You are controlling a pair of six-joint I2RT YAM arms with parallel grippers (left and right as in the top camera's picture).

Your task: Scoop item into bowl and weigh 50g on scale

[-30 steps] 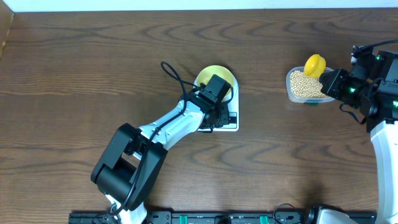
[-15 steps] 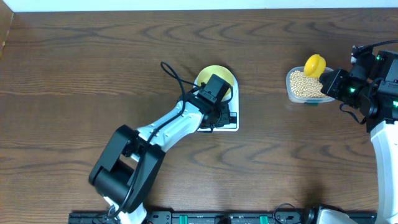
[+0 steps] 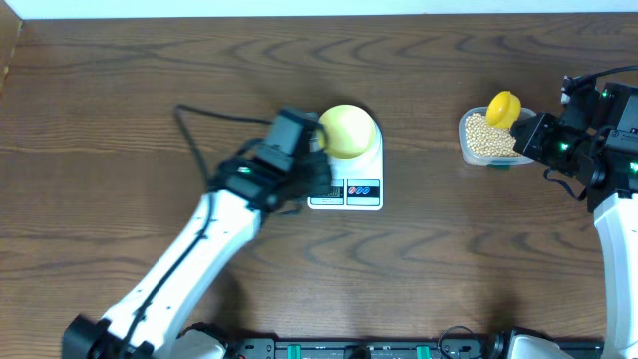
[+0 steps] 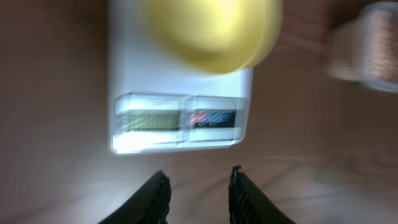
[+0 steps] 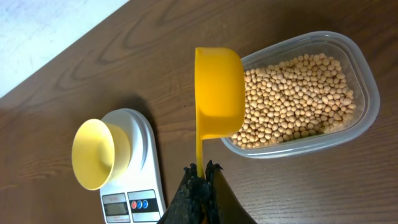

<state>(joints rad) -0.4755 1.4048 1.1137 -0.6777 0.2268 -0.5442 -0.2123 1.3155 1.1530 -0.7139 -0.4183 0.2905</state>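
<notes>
- One table (image 3: 120,80) of dark wood carries everything; two robot arms reach over it, one from each side.
- The left arm (image 3: 199,249) runs up from the lower left, with one black cable (image 3: 194,120) looping beside it.
- The left gripper (image 4: 199,175) hovers just in front of the scale's display end. Its two fingers (image 4: 155,199) stand apart with only bare wood between them, gripping nothing.
- One white scale (image 3: 344,189) lies near the middle of the table, with one grey display (image 4: 152,119) and three coloured buttons (image 4: 211,118) at its front.
- One yellow-green bowl (image 3: 347,130) sits on the far end of the scale, covering most of the platform.
- Well to the right stands one clear plastic tub (image 5: 367,93), apart from the scale.
- Many tan beans (image 5: 292,93) fill the tub's floor, too many to count.
- One yellow scoop (image 5: 217,93) has its cup over the tub's end nearer the scale. Whether it touches the beans I cannot tell.
- The right gripper (image 5: 200,169) is pinched tight on the scoop's thin handle, and the right arm (image 3: 608,130) stands at the table's right edge.
</notes>
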